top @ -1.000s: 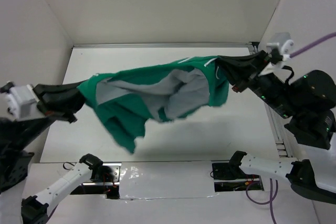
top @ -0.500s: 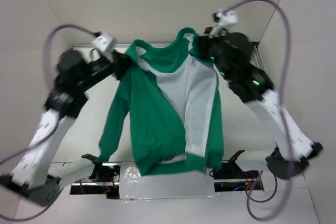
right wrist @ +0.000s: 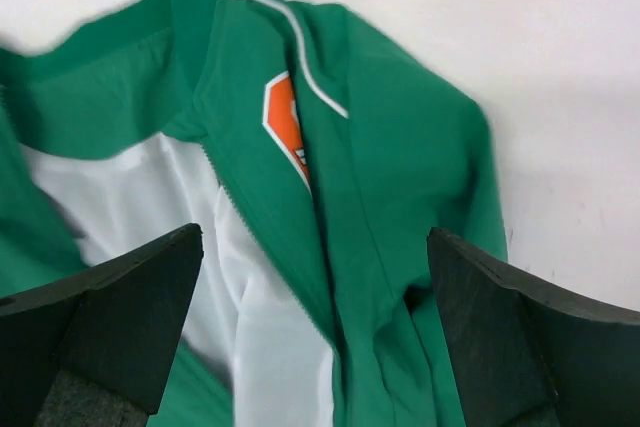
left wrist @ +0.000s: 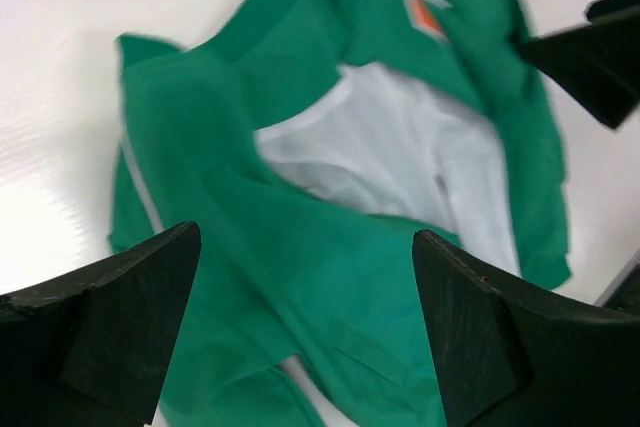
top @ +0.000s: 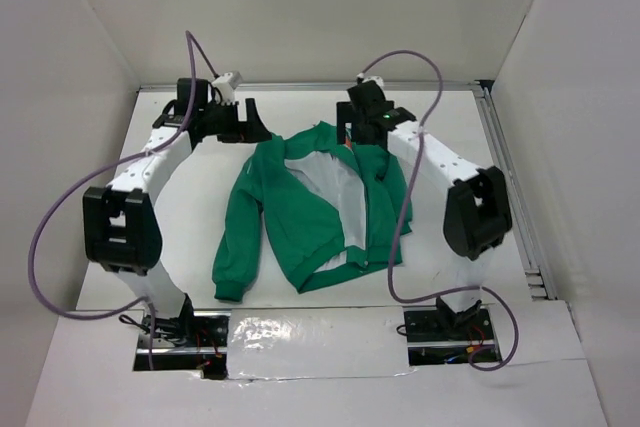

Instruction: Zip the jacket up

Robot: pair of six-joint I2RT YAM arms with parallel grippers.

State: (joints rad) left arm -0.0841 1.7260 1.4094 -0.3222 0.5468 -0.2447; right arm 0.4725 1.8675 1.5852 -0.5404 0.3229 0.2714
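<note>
The green jacket [top: 300, 217] lies flat on the white table, its front open and the white lining [top: 330, 182] showing. My left gripper [top: 255, 130] hovers open just above its left shoulder, holding nothing. My right gripper [top: 362, 137] stands open over the collar's right side, also holding nothing. In the left wrist view the jacket [left wrist: 330, 247] fills the space below my open left gripper [left wrist: 305, 237]. The right wrist view shows my right gripper [right wrist: 315, 235] spread over the zipper edge [right wrist: 270, 237], with the orange patch [right wrist: 285, 122] and white piping [right wrist: 300, 57] beyond.
White walls close in the table at the back and both sides. A metal rail [top: 510, 187] runs along the right edge. Purple cables [top: 60, 237] loop off both arms. The arm bases [top: 180, 332] sit at the near edge beside a foil strip.
Both grippers held the jacket up in the air by its shoulders. They have lowered it onto the table, opened and let it go.
</note>
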